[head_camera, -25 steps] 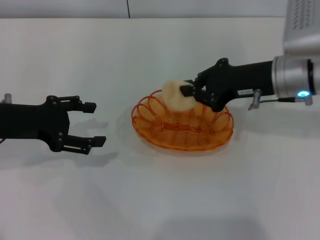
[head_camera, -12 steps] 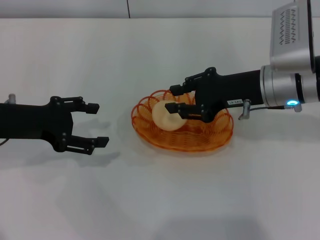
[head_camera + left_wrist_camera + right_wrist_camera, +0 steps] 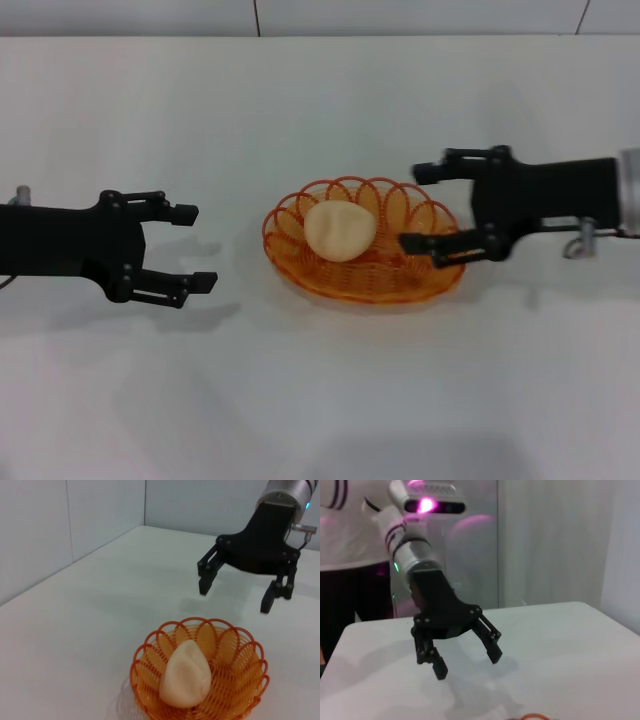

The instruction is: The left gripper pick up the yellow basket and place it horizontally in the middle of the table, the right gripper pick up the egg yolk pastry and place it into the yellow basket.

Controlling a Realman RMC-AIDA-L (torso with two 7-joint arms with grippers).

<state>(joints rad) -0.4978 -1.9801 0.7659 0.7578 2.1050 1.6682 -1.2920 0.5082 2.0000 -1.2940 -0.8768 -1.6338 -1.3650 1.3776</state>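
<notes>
The orange basket [image 3: 365, 251] sits in the middle of the white table [image 3: 320, 400]. The cream egg yolk pastry [image 3: 340, 230] lies inside it, toward its left half. My right gripper [image 3: 420, 208] is open and empty, just right of the basket with its lower prong over the rim. My left gripper [image 3: 193, 247] is open and empty, left of the basket and apart from it. The left wrist view shows the basket [image 3: 200, 677], the pastry [image 3: 186, 674] and the right gripper [image 3: 236, 594] behind them. The right wrist view shows the left gripper [image 3: 467, 662] and a sliver of the basket's rim [image 3: 527, 717].
A wall seam [image 3: 255, 18] runs along the table's far edge. A person in a white striped top [image 3: 350, 525] stands behind the left arm in the right wrist view.
My right gripper lowered the pastry into the basket, opened and let go, then drew back to the right. The pastry now rests in the basket. The left arm has barely moved.
</notes>
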